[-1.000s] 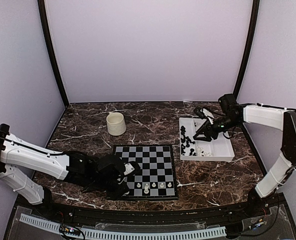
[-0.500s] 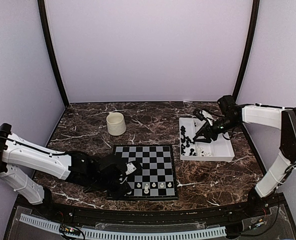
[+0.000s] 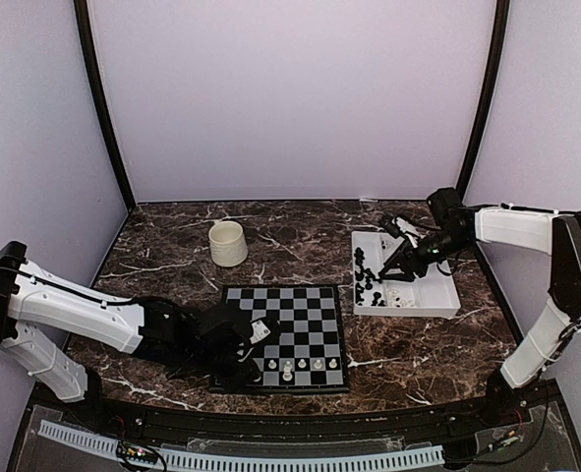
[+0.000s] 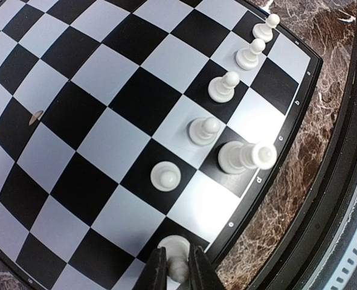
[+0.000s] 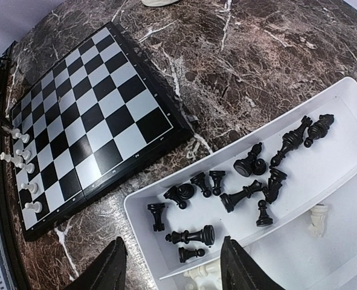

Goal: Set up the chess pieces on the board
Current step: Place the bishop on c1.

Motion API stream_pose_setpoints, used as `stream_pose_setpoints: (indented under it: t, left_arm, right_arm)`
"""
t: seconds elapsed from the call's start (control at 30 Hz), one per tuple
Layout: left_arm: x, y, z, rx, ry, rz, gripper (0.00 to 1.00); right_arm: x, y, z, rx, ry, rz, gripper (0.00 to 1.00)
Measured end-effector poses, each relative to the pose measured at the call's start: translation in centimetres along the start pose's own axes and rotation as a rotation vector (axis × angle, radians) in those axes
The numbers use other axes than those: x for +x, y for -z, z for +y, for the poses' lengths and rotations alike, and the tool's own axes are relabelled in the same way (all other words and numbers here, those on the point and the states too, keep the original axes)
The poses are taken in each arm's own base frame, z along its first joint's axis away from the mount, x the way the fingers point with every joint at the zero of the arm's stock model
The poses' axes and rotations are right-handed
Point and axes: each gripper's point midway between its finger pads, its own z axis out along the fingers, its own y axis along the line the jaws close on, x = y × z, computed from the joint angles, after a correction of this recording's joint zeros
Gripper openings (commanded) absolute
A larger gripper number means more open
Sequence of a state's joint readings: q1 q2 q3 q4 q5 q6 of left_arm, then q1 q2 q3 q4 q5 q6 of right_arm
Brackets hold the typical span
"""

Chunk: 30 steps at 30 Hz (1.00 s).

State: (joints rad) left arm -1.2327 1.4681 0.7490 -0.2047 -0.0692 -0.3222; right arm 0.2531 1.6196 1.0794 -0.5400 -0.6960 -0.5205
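Observation:
The board (image 3: 290,315) lies at the table's middle front. Along its near edge (image 4: 75,90) stand several white chess pieces (image 4: 203,130), one of them a taller piece (image 4: 243,156). My left gripper (image 4: 174,255) is slightly open around a white piece (image 4: 177,246) that stands on a black square by the board's near rim; it is low over the near-left corner (image 3: 254,367). My right gripper (image 5: 173,241) hangs open over the tray's black pieces (image 5: 244,196), at the tray's left part (image 3: 393,267), holding nothing.
A white compartmented tray (image 3: 437,295) sits right of the board, with black pieces (image 3: 367,277) in one compartment and a few white pieces (image 5: 317,217) in another. A cream cup (image 3: 228,243) stands behind the board's left corner. The tray wall (image 5: 136,208) faces the board (image 5: 87,96).
The left arm has crept slightly right along the board's near edge. The right gripper stayed put over the tray.

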Motion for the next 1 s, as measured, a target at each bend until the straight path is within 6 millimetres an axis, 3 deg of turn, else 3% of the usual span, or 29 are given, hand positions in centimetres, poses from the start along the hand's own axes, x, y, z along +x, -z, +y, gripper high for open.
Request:
stream_pose_setpoints:
  t: [0.27, 0.57, 0.7, 0.8, 0.93, 1.0]
  left_arm:
    - [0.3, 0.0, 0.2, -0.008, 0.000, 0.011, 0.16]
    - [0.3, 0.1, 0.4, -0.020, 0.003, 0.011, 0.42]
    - [-0.3, 1.2, 0.5, -0.030, -0.013, -0.005, 0.49]
    - [-2.7, 3.5, 0.2, -0.028, -0.054, -0.077, 0.54]
    - [-8.3, 8.4, -0.1, -0.053, -0.123, -0.258, 0.70]
    - [-11.0, 10.4, 0.4, -0.092, -0.133, -0.345, 0.72]
  right_arm:
    - [0.2, -0.1, 0.1, -0.008, -0.005, 0.005, 0.55]
    - [0.3, -0.2, 0.2, -0.014, -0.010, 0.011, 0.54]
    - [-0.4, 0.4, 0.1, -0.006, -0.010, 0.012, 0.55]
    - [-1.8, 1.1, -0.5, 0.024, 0.002, -0.004, 0.55]
    - [-3.1, 2.5, -2.4, 0.114, 0.004, -0.007, 0.53]
    - [-3.7, 3.3, -3.4, 0.173, 0.007, 0.004, 0.52]
